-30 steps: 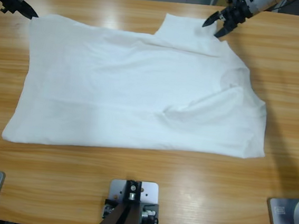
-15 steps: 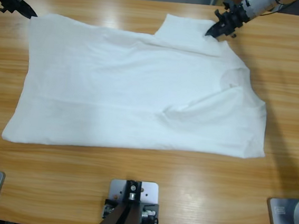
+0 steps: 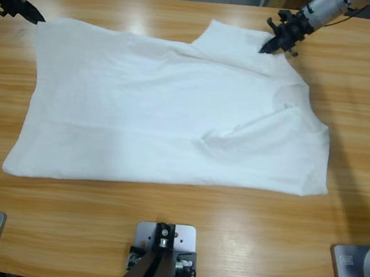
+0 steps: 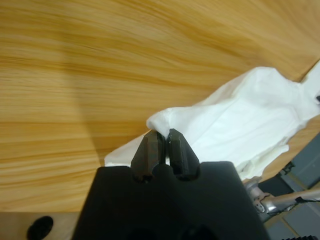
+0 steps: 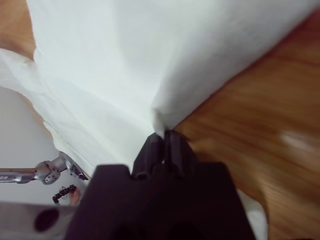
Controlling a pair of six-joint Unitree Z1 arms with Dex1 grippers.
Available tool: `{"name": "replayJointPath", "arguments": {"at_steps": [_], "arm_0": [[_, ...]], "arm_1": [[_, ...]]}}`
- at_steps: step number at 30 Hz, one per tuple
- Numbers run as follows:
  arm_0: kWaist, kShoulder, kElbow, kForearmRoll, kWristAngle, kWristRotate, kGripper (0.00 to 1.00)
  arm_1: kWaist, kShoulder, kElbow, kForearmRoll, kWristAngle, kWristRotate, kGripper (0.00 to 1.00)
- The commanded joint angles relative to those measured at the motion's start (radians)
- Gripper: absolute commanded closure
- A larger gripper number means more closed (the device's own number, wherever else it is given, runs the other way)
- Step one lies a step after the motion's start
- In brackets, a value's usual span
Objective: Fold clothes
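Note:
The white T-shirt lies spread flat across the wooden table, neck end to the right. At the far left corner of the table, my left gripper is shut on the shirt's hem corner; in the left wrist view the jaws pinch a raised fold of the shirt. My right gripper is shut on the far sleeve edge near the top right. The right wrist view shows white cloth lifted in a peak at the jaw tips. No chest text shows.
Bare wood runs along the front of the table and to the right of the shirt. The table's far edge lies just behind both grippers. The other arm shows small in the right wrist view.
The right gripper went from open above the far sleeve to shut on its edge, and shifted slightly toward the front of the table, tugging the sleeve. The left gripper has stayed put on its corner.

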Motion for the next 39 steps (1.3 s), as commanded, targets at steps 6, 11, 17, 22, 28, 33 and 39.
{"name": "replayJointPath", "arguments": {"at_steps": [6,11,17,22,28,33,39], "arm_0": [[0.006,-0.011,0.002,0.047,-0.023,0.053,1.0],[0.002,-0.013,0.005,0.055,-0.032,0.072,1.0],[-0.012,-0.011,0.005,0.055,-0.033,0.091,1.0],[-0.015,-0.024,-0.005,0.054,-0.036,0.094,1.0],[-0.019,-0.045,-0.005,0.055,-0.045,0.095,1.0],[-0.02,-0.061,0.004,0.06,-0.052,0.096,1.0],[-0.02,-0.072,0.02,0.082,-0.058,0.104,1.0]], "arm_1": [[-0.029,-0.041,-0.335,0.098,0.004,-0.023,1.0],[-0.024,-0.091,-0.335,0.103,0.015,-0.031,1.0],[-0.01,-0.14,-0.344,0.104,0.018,-0.072,1.0],[0.005,-0.168,-0.354,0.104,0.018,-0.099,1.0],[0.02,-0.206,-0.373,0.105,0.018,-0.129,1.0],[0.026,-0.245,-0.368,0.107,0.018,-0.136,1.0],[0.028,-0.31,-0.328,0.109,0.018,-0.14,1.0]]}}
